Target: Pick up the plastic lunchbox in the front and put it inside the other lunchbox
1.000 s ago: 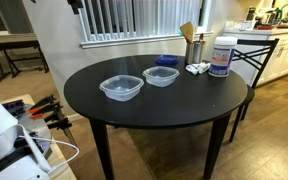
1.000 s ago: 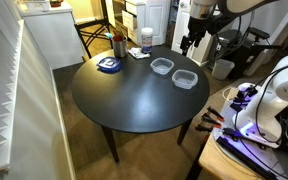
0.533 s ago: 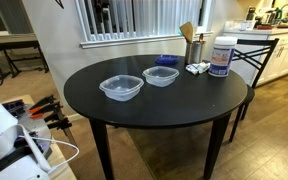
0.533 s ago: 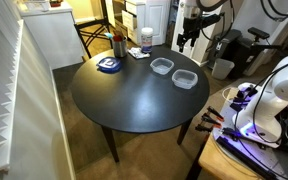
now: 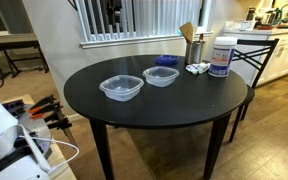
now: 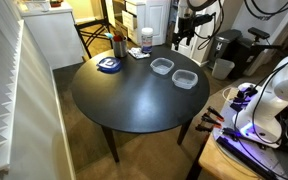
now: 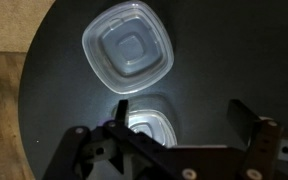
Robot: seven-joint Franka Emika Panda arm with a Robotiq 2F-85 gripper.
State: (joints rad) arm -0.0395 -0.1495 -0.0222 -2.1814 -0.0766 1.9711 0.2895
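Two near-identical clear plastic lunchboxes stand side by side on the round black table (image 5: 174,110). The front lunchbox (image 5: 121,88) (image 6: 185,79) is nearest the table's edge and the other lunchbox (image 5: 160,76) (image 6: 162,66) is just behind it. My gripper (image 6: 183,38) hangs high above the table, clear of both, and also shows in an exterior view (image 5: 112,12). In the wrist view it (image 7: 182,118) is open and empty. One tub (image 7: 128,47) shows whole there and a second (image 7: 149,125) is partly behind my left finger. I cannot tell which is which.
At the table's far side lie a flat blue lid (image 5: 166,61) (image 6: 108,65), a white labelled tub (image 5: 221,57) (image 6: 146,38), a metal cup with wooden utensils (image 5: 194,45) (image 6: 118,44) and small white items (image 5: 197,68). A chair (image 5: 259,55) stands beside the table.
My arm has moved sideways high above the table, toward the space over the two tubs. The gripper stays open. The tubs have not moved.
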